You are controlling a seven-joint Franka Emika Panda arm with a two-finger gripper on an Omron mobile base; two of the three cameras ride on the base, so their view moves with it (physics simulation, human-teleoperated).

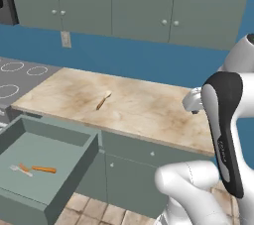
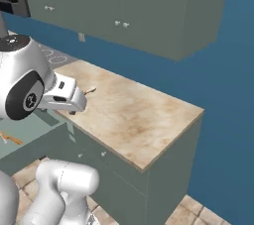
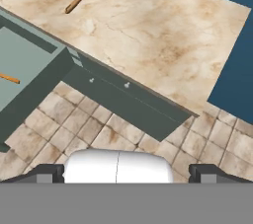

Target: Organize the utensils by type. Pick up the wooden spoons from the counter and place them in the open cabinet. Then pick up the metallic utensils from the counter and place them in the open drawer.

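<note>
Hand [image 3: 126, 173] wide open, empty, over the floor by the bench [image 1: 149, 115] front. One spoon [image 1: 103, 101] lies flat mid-bench. I'd guess it's light, stiff, thin: I'd pinch mid-handle, across it.

Site: rendered kitchen | Landmark: beige marble-patterned counter [image 1: 144, 107] | Above it: grey-green wall cabinets with round knobs [image 1: 139, 3], blue backsplash wall [image 1: 149, 58] | Left of it: grey stovetop with ring burners [image 1: 20, 78] | Below it: tan tiled floor [image 3: 74, 134]

No readable text, labels, brands or numbers appeared in any view. Small light markings ran along the dark band of the robot arm [image 1: 225, 135], too blurred to read.
</note>
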